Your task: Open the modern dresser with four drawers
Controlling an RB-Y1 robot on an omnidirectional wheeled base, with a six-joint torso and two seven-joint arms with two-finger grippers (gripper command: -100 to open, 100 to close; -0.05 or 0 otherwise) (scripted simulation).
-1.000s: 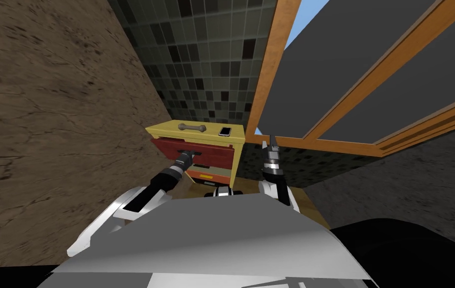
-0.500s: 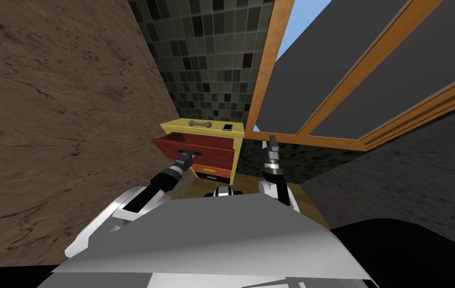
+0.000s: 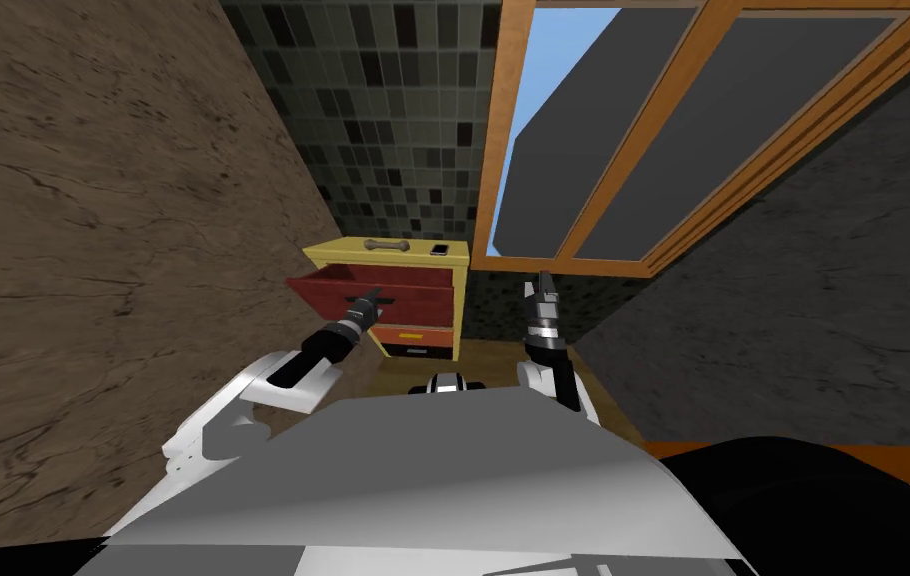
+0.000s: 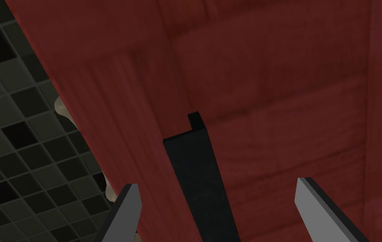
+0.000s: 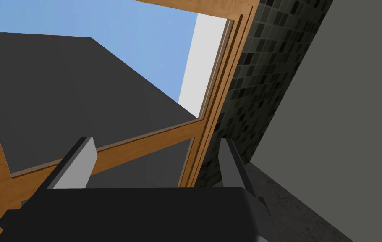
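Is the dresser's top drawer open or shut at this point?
Open: the red top drawer juts forward of the yellow dresser frame and the drawer below. The left gripper, fingers open, straddles its dark handle.

Flat even light, dim tiled wall [image 3: 393, 120], bright blue sky in window [image 3: 663, 130], edges splayed by wide lens.

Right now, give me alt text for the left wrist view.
The left gripper, fingers open, straddles a black bar handle on a dark red drawer front without pressing it. A dark tiled wall shows past the drawer's edge.
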